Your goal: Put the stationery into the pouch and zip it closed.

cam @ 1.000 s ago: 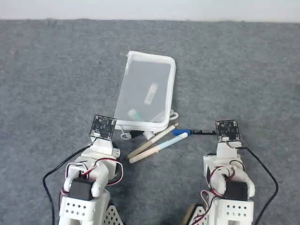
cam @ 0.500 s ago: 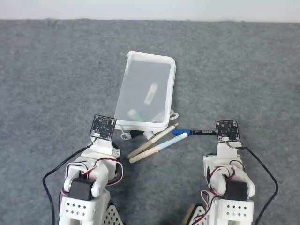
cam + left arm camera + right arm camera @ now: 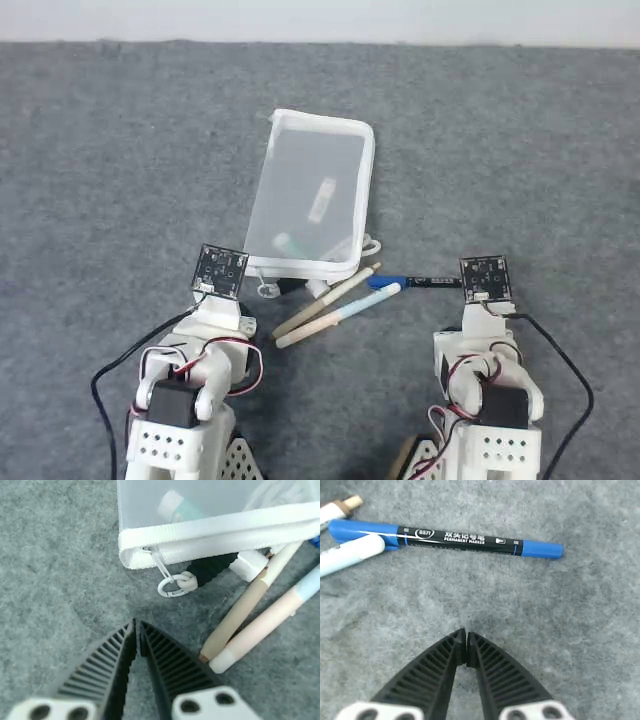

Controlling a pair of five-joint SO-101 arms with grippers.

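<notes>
Over the grey felt tabletop [image 3: 120, 150], pale wall [image 3: 320, 20] behind, my left hand [image 3: 136, 630] is pinched together, empty, near the pouch [image 3: 310, 190], my right hand [image 3: 466, 637] likewise near the blue marker [image 3: 445, 539].

A line of white print, opened by a small oval mark, is being shown along the black barrel of the marker [image 3: 455, 535], toward the tabletop's [image 3: 100, 150] near edge. Marks inside the pouch [image 3: 312, 180] are being seen too small to read.

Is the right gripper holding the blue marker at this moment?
No, the blue marker lies on the grey table, apart from the right gripper, whose jaws are shut on nothing.
</notes>
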